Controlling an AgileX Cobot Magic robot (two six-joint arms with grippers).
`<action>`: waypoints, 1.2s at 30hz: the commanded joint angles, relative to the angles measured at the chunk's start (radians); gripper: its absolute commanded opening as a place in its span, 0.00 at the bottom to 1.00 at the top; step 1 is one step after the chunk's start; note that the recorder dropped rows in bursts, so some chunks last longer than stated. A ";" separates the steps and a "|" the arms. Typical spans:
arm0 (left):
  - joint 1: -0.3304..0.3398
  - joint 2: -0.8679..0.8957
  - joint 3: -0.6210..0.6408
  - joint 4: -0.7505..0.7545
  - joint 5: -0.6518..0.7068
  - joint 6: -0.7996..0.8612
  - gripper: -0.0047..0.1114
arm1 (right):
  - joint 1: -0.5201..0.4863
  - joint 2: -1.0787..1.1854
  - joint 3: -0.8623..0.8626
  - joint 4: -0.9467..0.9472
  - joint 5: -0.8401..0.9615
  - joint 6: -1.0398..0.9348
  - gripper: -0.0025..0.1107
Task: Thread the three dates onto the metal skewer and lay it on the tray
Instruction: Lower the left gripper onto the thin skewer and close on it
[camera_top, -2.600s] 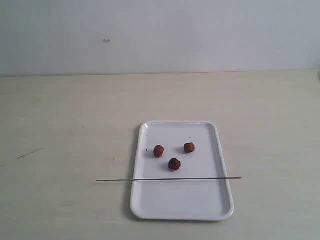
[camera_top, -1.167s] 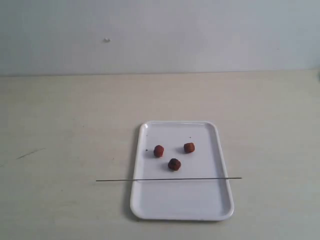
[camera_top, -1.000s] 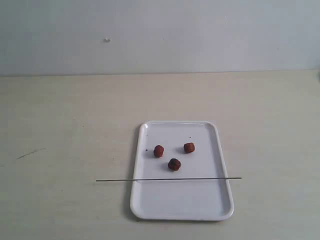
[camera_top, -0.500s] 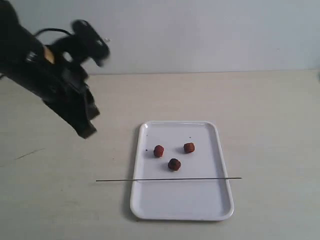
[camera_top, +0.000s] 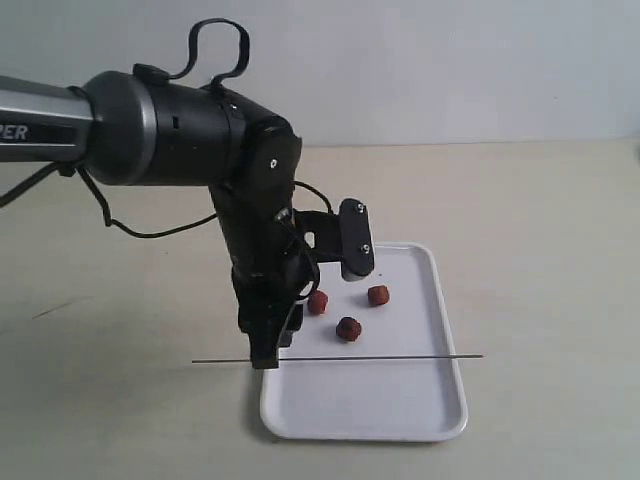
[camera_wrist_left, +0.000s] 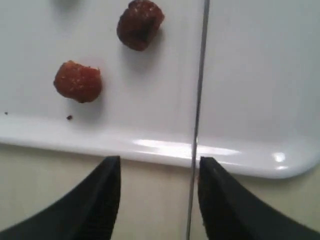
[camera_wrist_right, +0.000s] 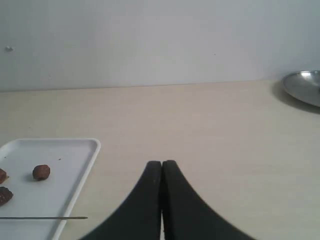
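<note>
My left jaws are half open and empty, hanging over the counter (camera_wrist_left: 40, 170) right at the tray (camera_wrist_left: 150, 148) rim. The metal skewer (camera_wrist_left: 200, 75) lies across the tray with its end poking out past that rim, and it runs right beside one finger (camera_wrist_left: 212, 195) instead of mid-gap. So I reckon closing could just knock it rolling, or lever it into the three dates (camera_top: 348, 328) further in on the tray. My right jaws are shut on nothing, off beside the tray.

Black arm (camera_top: 180, 140), grey lettered link (camera_top: 35, 112), looped black cables (camera_top: 222, 20), small screws (camera_top: 357, 209)
</note>
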 joint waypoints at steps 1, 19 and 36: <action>-0.004 0.024 -0.015 -0.008 0.032 0.003 0.46 | -0.005 -0.006 0.006 0.000 -0.001 -0.003 0.02; -0.013 0.090 -0.015 -0.146 0.005 0.053 0.46 | -0.005 -0.006 0.006 0.000 -0.001 -0.003 0.02; -0.013 0.097 -0.015 -0.147 -0.037 0.053 0.46 | -0.005 -0.006 0.006 0.000 -0.001 -0.003 0.02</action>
